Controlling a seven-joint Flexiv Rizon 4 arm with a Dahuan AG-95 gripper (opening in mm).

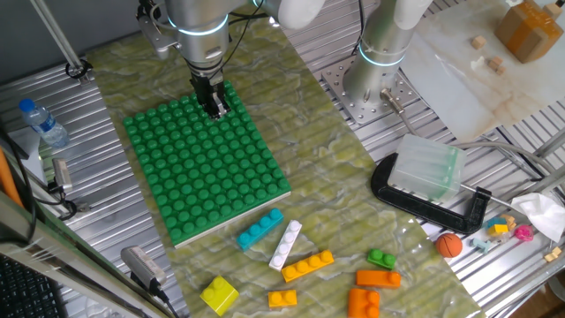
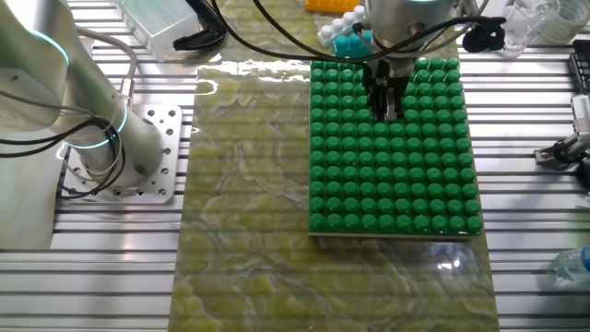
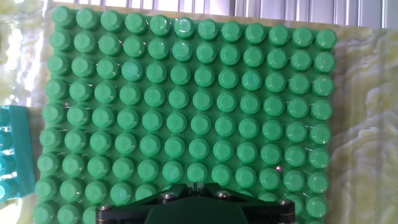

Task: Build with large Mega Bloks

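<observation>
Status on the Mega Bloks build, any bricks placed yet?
Done: nothing; the green baseplate carries no bricks. In hand: the gripper sits over the plate, apparently holding nothing. Left: every loose brick, including the teal brick, white brick and yellow brick.

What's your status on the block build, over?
Gripper over green baseplate, nothing visibly held, shut. Baseplate bare, no bricks placed. Loose bricks beside it: teal, white, yellow. Nothing in the way.

Green studded baseplate [image 1: 205, 168], teal brick [image 1: 259, 229], white brick [image 1: 285, 245], yellow brick [image 1: 219, 294]
</observation>
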